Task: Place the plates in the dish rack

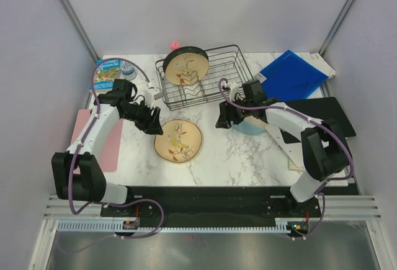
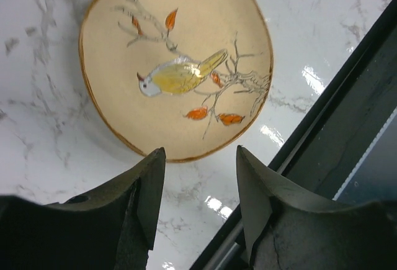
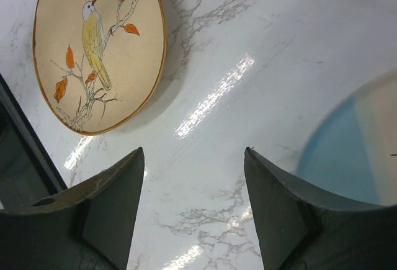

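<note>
A tan plate with a bird and orange leaves lies flat mid-table; it also shows in the left wrist view as the tan plate and in the right wrist view as the tan plate. My left gripper hovers at its left edge, and this gripper is open with only marble between the fingers. Another tan plate stands upright in the black wire dish rack. A cream-and-light-blue plate lies under my right arm. My right gripper is just left of the plate; it is open and empty.
A blue folder lies at the back right beside a black mat. A pink mat covers the left edge, and a blue-covered book lies at the back left. The black front rail runs close to the flat tan plate.
</note>
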